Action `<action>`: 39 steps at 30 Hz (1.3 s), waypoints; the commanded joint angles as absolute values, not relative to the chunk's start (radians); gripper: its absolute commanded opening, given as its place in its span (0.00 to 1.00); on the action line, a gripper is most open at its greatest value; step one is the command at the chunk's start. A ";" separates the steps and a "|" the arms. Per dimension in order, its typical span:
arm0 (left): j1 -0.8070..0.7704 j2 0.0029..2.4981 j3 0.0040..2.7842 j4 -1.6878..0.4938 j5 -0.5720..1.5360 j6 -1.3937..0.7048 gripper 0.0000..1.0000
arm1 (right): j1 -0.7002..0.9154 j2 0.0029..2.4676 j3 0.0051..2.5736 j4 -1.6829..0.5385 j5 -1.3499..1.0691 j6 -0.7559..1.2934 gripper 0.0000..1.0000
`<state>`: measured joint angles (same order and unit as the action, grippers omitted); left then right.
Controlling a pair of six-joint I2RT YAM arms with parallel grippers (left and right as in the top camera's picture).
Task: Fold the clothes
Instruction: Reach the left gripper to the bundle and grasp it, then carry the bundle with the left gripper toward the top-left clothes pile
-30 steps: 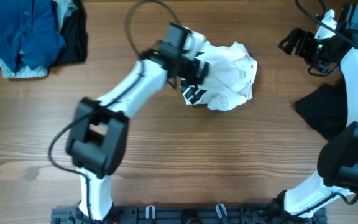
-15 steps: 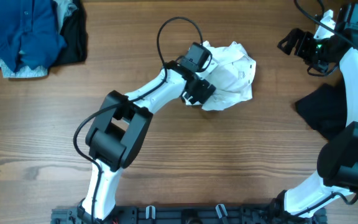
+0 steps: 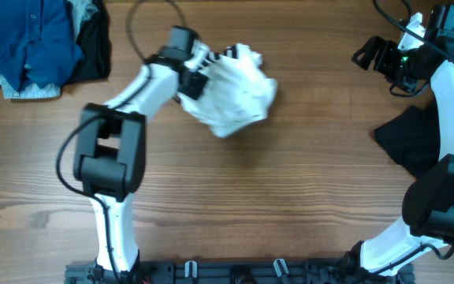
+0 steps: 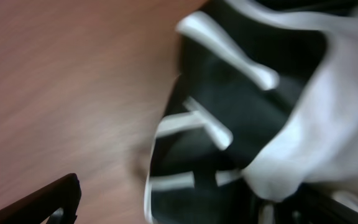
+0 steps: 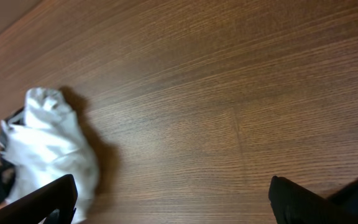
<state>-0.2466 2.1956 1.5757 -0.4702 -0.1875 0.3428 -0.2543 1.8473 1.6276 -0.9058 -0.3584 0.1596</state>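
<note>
left fingers at white garment, grip unclear, print blurred unreadable; right fingers apart.

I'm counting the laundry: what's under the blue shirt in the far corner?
A pale cloth pokes out below the blue shirt, and a black garment shows beside it. Anything else beneath is covered.
</note>
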 commanded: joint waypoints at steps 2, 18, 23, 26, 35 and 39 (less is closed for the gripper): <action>-0.158 2.206 1.564 -0.465 -0.304 0.394 1.00 | -0.252 1.849 1.636 -0.910 -0.364 0.160 1.00; -0.451 1.888 1.563 -0.765 -0.011 0.438 1.00 | -0.252 1.849 1.636 -0.932 -0.363 0.157 1.00; -0.498 1.927 1.522 -0.857 -0.012 0.439 0.98 | -0.252 1.849 1.636 -0.929 -0.359 0.154 0.99; -0.500 1.930 1.492 -0.845 0.005 0.438 0.98 | -0.252 1.849 1.636 -0.936 -0.358 0.130 1.00; -0.494 1.987 1.439 -0.759 0.022 0.439 1.00 | -0.249 1.849 1.634 -0.948 -0.360 0.133 1.00; -0.494 2.048 1.439 -0.736 -0.063 0.438 1.00 | -0.249 1.849 1.634 -0.951 -0.359 0.132 1.00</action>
